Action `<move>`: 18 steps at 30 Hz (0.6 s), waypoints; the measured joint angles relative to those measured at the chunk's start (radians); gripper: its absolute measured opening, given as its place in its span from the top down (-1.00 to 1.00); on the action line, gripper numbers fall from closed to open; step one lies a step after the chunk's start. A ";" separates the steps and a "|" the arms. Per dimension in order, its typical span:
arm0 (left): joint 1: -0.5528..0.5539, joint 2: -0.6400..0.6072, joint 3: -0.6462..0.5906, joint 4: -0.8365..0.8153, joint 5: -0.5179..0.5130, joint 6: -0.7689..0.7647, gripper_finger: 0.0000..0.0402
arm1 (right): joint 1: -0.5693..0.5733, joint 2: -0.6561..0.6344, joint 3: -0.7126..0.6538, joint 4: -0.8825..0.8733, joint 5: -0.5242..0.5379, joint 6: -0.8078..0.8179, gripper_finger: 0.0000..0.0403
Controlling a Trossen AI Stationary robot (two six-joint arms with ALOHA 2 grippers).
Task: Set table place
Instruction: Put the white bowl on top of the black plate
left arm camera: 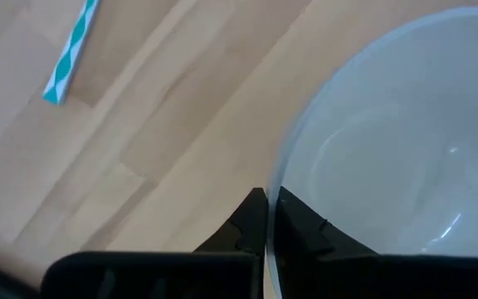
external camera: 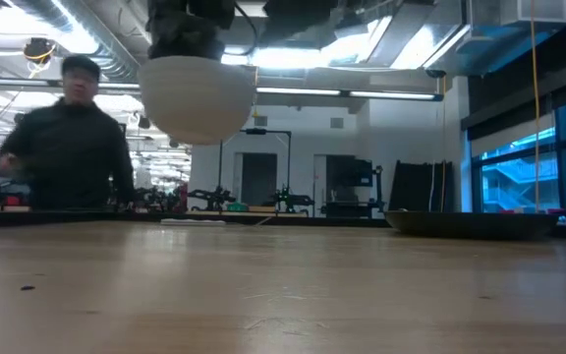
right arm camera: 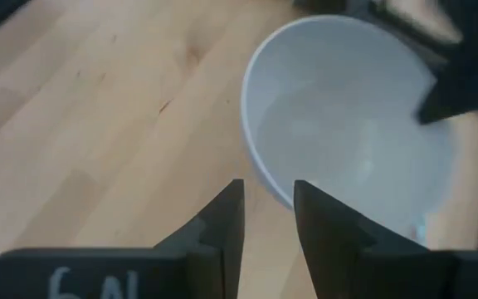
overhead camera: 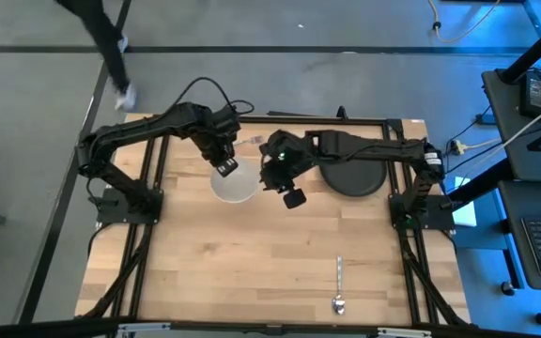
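Pale wood counter: the white bowl is held raised above it, its rim clamped by the left end effector. The right end effector, fingers apart, is poised beside. The bowl is judged rigid, light, smooth and breakable; the rim is best gripped.

text: "6A" partly cut off | on: right tool body | other readable text: none

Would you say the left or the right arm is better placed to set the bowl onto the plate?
Right, probably. The left gripper is shut on the bowl's rim and holds it clear of the table. The right gripper is open beside the bowl, holding nothing. The plate lies beyond it.
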 joint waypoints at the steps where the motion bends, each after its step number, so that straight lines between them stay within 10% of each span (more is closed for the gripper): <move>1: 0.000 -0.001 0.000 0.010 0.000 0.000 0.98 | 0.000 0.008 0.000 0.005 0.000 0.000 0.46; 18: 0.000 -0.004 0.007 0.028 0.000 0.009 0.96 | 0.036 0.078 0.000 0.033 0.137 -0.075 0.46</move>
